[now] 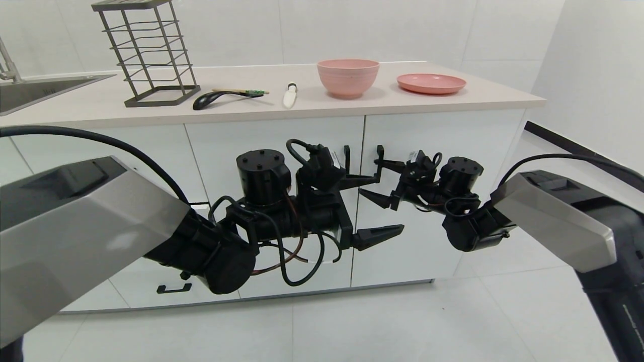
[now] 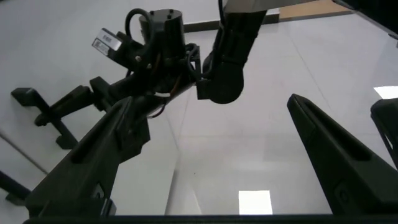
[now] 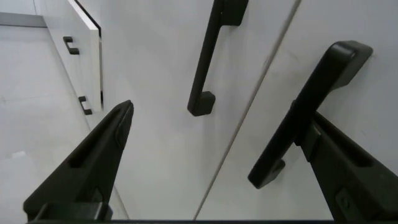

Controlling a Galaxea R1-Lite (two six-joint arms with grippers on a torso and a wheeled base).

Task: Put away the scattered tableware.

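Observation:
On the counter (image 1: 453,103) lie the scattered pieces: a pink bowl (image 1: 347,77), a pink plate (image 1: 431,83), a black spoon (image 1: 220,98), a wooden-handled utensil (image 1: 241,91) and a small white utensil (image 1: 290,94). Both grippers hang below counter height, in front of the white cabinet doors. My left gripper (image 1: 388,203) (image 2: 211,168) is open and empty. My right gripper (image 1: 370,177) (image 3: 211,134) is open and empty too, pointing at the seam between two doors with black handles (image 3: 210,59). The two grippers sit close together, fingers nearly crossing.
A dark wire rack (image 1: 151,55) stands at the counter's left, beside a steel sink (image 1: 35,93). Vertical door handles (image 1: 347,157) flank the cabinet seam. Drawers with small handles (image 1: 173,288) are lower left. White tiled floor (image 1: 402,327) spreads below.

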